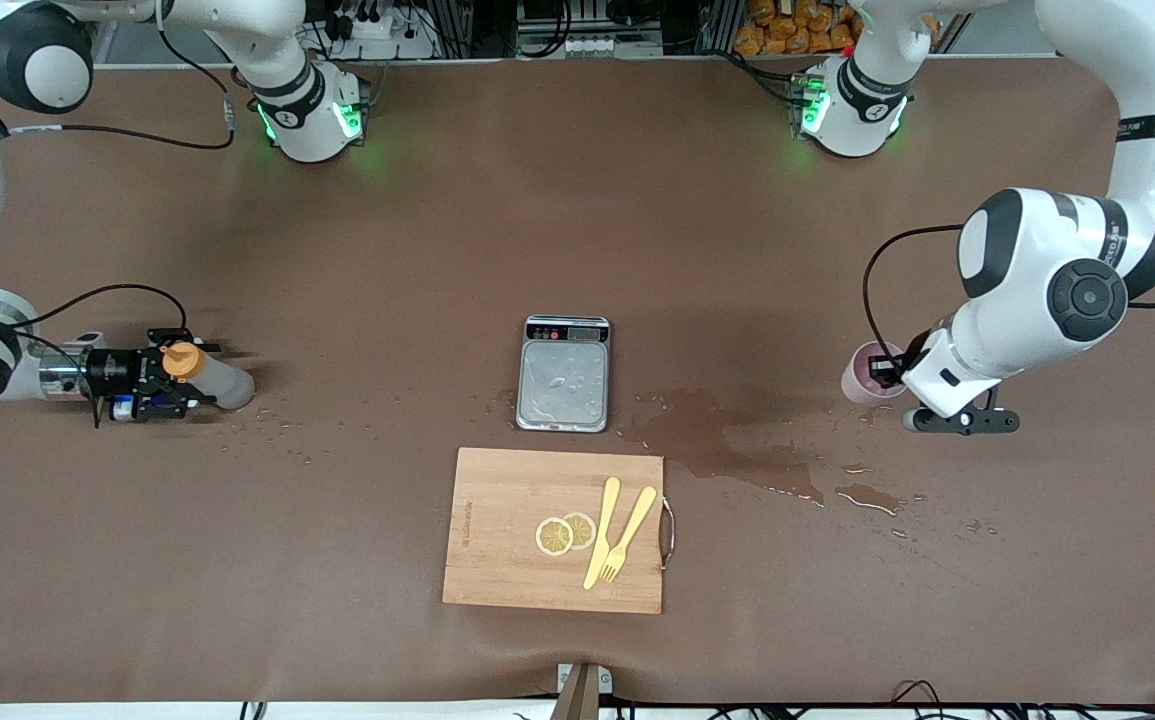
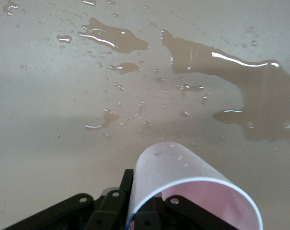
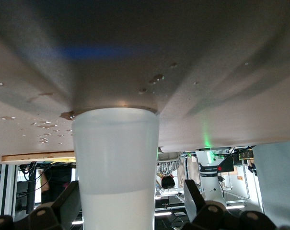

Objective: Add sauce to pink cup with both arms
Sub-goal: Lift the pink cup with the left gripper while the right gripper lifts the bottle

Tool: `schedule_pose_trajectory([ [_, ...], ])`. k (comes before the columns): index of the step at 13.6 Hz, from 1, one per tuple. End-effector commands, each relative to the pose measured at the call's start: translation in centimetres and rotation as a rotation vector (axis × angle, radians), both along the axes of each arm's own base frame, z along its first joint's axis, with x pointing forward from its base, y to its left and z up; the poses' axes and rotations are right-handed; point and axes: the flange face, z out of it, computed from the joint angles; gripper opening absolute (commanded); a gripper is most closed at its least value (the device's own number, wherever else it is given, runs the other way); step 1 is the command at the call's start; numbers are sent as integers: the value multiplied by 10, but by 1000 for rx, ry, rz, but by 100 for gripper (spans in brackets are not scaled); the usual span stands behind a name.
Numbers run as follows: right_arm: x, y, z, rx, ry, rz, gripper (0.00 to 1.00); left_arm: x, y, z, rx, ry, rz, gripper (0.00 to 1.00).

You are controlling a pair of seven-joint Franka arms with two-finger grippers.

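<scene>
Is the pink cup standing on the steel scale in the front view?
No, the pink cup is in the left gripper toward the left arm's end of the table, apart from the scale.

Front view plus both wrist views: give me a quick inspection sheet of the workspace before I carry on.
Surface: brown table, wet, with puddles beside the scale.
Job's things: sauce bottle at the right arm's end; pink cup at the left arm's end.
Clutter: scale; cutting board with lemon slices, knife and fork.
Grippers: right pincer around the bottle, not clamped; left pincer shut on the cup.
Cables: black cable looping through the air by the right arm.
Surroundings: shelving along the robots' edge.
</scene>
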Motion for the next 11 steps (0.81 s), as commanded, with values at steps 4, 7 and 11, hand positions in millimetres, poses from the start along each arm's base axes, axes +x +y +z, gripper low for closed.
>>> schedule_pose_trajectory([
  [4,1,1,5,6,-24,-12,69,-7,-84,41,-45,7,108,0],
  [7,3,-1,11,2,-20,-15,68,-18,-156,46,-69,16,156,0],
  [11,9,-4,25,-21,-38,-5,54,-47,-258,16,-55,62,200,0],
])
